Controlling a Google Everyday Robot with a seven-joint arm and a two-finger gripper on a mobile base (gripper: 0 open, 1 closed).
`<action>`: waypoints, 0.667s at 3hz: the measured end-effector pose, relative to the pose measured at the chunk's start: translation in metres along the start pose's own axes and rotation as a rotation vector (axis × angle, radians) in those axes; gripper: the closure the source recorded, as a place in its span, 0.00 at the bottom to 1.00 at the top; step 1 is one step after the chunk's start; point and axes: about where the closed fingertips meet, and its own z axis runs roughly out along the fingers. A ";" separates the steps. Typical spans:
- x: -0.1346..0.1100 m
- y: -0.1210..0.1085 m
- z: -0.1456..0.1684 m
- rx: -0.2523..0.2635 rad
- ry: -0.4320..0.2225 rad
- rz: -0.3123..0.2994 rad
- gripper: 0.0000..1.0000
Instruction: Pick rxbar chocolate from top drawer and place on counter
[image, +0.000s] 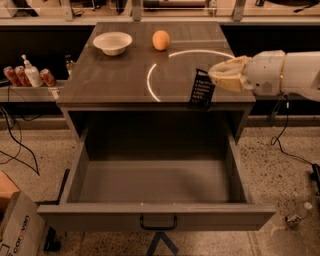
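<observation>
The rxbar chocolate (201, 90) is a flat black wrapper with white text, hanging upright from my gripper (216, 76). The gripper, on a white arm coming in from the right, is shut on the bar's top right corner. The bar hangs over the front right part of the counter (115, 75), near its front edge. The top drawer (155, 215) is pulled fully open below the counter and its grey inside holds nothing that I can see. Its dark bar handle sits at the front panel's lower middle.
A white bowl (112, 42) and an orange fruit (160, 40) stand at the back of the counter. A bright curved light reflection crosses the counter's middle. A pale shelf at the left holds cans and a bottle (31, 75). A cardboard box (17, 230) stands at bottom left.
</observation>
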 end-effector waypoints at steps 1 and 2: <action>-0.018 -0.057 0.022 0.083 0.024 0.003 1.00; -0.008 -0.101 0.057 0.134 0.062 0.037 1.00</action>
